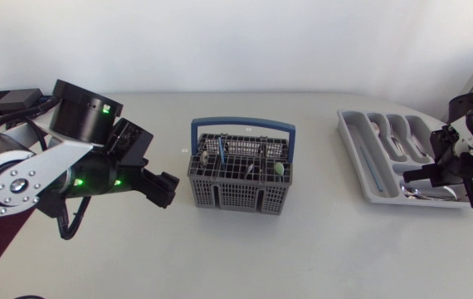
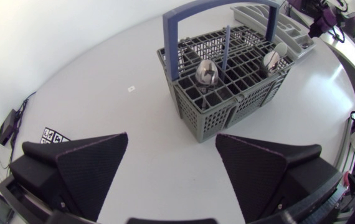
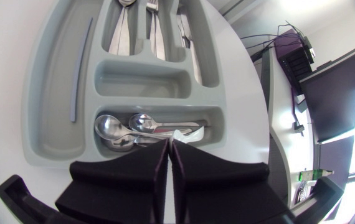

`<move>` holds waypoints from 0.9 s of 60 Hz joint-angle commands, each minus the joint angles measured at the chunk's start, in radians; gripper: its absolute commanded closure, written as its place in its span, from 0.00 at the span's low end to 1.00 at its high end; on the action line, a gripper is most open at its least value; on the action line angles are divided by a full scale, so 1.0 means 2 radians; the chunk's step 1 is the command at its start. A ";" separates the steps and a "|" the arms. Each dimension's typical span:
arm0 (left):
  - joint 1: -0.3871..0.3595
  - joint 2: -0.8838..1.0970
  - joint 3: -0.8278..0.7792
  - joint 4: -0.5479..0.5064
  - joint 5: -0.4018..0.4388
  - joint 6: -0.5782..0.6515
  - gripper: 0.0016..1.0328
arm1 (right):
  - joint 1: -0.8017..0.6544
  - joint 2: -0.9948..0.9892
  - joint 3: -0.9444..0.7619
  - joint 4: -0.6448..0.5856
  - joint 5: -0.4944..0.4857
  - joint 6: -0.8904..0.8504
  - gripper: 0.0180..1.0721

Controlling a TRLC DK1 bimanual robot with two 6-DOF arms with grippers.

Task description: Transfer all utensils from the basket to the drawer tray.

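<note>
White table [image 1: 303, 257], basket [image 1: 236, 195] at centre: upright spoons [image 2: 206, 71] probably light, stiff, slippery, best pinched at the neck; left gripper [image 2: 171, 140] spread before it, right gripper [image 3: 170, 144] pressed together over drawer tray [image 3: 59, 81].

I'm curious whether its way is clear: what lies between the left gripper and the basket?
Nothing. The left wrist view shows only bare table between the open left gripper and the basket.

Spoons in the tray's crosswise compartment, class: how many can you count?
2: first spoon at the compartment end nearest the blue stick, second spoon beside it; the right gripper may hide more.
</note>
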 commanded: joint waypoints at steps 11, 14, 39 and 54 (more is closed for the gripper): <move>-0.004 0.001 -0.016 0.001 -0.005 0.005 0.05 | 0.025 0.052 -0.009 0.017 0.089 0.005 0.11; -0.004 0.001 -0.016 0.001 -0.005 0.005 0.05 | 0.031 0.062 -0.006 0.014 0.100 0.010 0.04; -0.009 0.002 -0.016 0.001 -0.005 0.004 0.05 | 0.048 -0.034 0.005 -0.049 -0.013 0.030 0.04; -0.012 0.002 -0.017 0.002 -0.005 0.005 0.05 | 0.117 -0.129 0.039 -0.181 -0.178 0.072 0.04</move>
